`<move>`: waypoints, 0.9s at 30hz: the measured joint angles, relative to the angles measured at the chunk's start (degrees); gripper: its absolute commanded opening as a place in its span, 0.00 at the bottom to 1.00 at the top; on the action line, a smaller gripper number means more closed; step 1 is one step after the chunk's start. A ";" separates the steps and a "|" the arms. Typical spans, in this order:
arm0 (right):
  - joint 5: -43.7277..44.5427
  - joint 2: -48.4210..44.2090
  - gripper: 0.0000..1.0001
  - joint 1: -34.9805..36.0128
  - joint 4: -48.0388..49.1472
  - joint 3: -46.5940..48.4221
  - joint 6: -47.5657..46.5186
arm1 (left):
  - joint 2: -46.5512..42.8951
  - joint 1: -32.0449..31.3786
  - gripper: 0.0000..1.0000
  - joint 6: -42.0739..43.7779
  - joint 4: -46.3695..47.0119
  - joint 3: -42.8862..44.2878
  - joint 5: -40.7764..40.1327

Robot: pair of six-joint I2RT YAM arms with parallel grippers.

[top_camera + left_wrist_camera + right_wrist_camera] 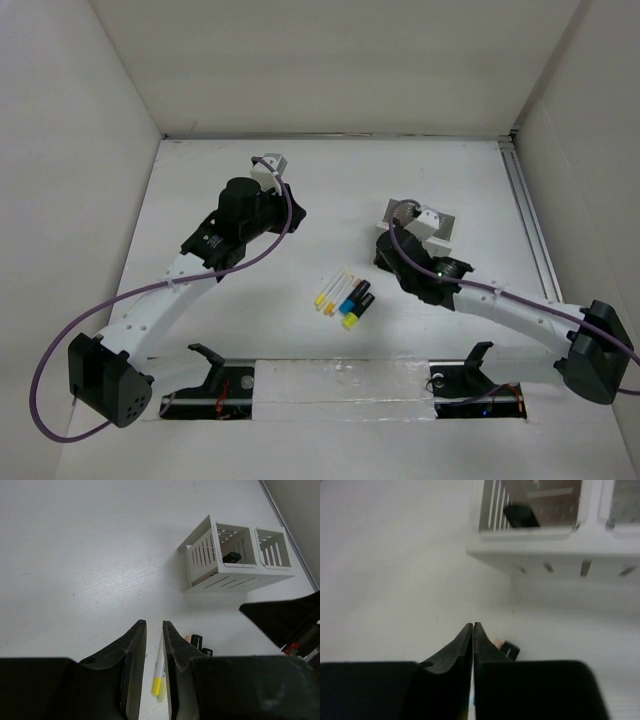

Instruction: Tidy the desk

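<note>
The white desk [240, 310] carries a loose bunch of pens and markers [345, 295] near its front middle: white pens with yellow ends, a black-and-blue one and a black-and-yellow one. A white slotted two-compartment holder [447, 228] lies behind them, partly hidden by the right arm. A small black item [231, 557] sits in one compartment. My left gripper [289, 212] hangs above the desk left of the pens, jaws slightly apart and empty [153, 623]; a yellow-ended pen [159, 682] shows through the gap. My right gripper [386, 249] is shut and empty [472, 625], between the holder [545, 545] and the pens.
A thin metal rail [531, 230] runs along the right edge. White panels wall the back and both sides. The arm bases and a metal strip [345, 380] line the near edge. The right arm [285, 620] shows at the right of the left wrist view.
</note>
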 measured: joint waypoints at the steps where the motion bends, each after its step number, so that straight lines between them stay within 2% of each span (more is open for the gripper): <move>1: -2.14 -0.13 0.23 0.59 -0.28 -1.53 1.55 | 0.00 0.00 0.17 0.00 0.00 0.00 -0.02; 2: -4.04 -0.24 0.29 1.25 -0.96 -2.97 2.86 | 0.00 0.00 0.17 0.00 0.00 0.00 -0.02; 3: -6.01 -0.35 0.41 1.81 -1.46 -4.39 4.04 | 0.00 0.00 0.17 0.00 0.00 0.00 -0.02; 6: -10.62 -0.44 0.50 2.78 -1.88 -7.37 6.80 | 0.00 0.00 0.17 0.00 0.00 0.00 0.02; 11: -15.32 3.08 0.50 3.34 -1.75 -9.31 10.05 | 0.02 0.00 0.17 0.00 0.00 0.00 0.00; 17: -17.00 10.71 0.50 4.02 -1.77 -9.33 12.33 | 0.07 0.00 0.16 0.00 0.02 0.00 0.00; 27: -18.47 12.35 0.47 4.07 -1.25 -9.64 14.91 | 0.09 0.00 0.16 0.00 0.02 0.00 0.04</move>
